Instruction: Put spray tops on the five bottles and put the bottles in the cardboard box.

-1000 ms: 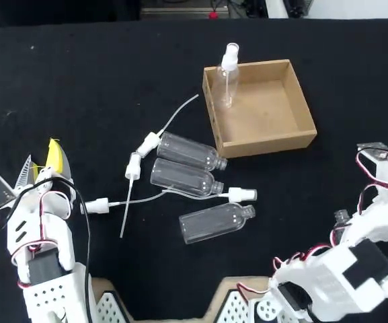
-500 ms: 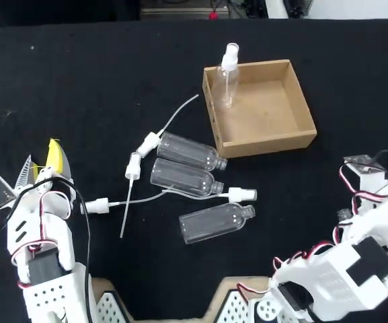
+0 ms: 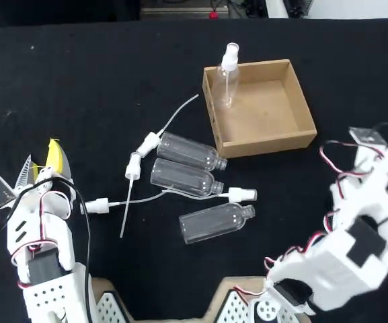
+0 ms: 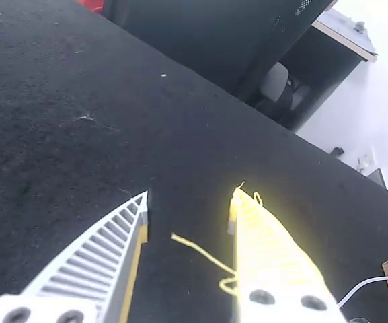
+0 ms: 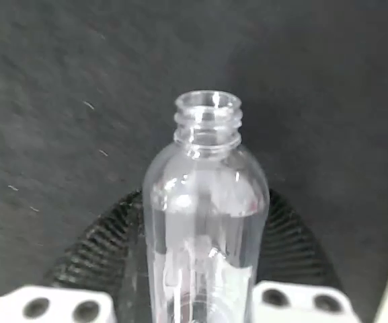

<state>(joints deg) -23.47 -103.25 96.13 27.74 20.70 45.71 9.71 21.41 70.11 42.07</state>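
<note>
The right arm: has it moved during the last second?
Yes. In the high view the right arm has swung farther from the camera side, its wrist end now closer to the cardboard box.

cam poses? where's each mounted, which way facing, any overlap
High view: fixed above, looking down on the black table; left arm and right arm in the lower corners.
Left wrist view: on the left arm, looking low across the table past the open left gripper.
Right wrist view: on the right arm, looking along the right gripper, part open over a capless bottle.
Shared: high and left wrist views both show the left gripper.
</note>
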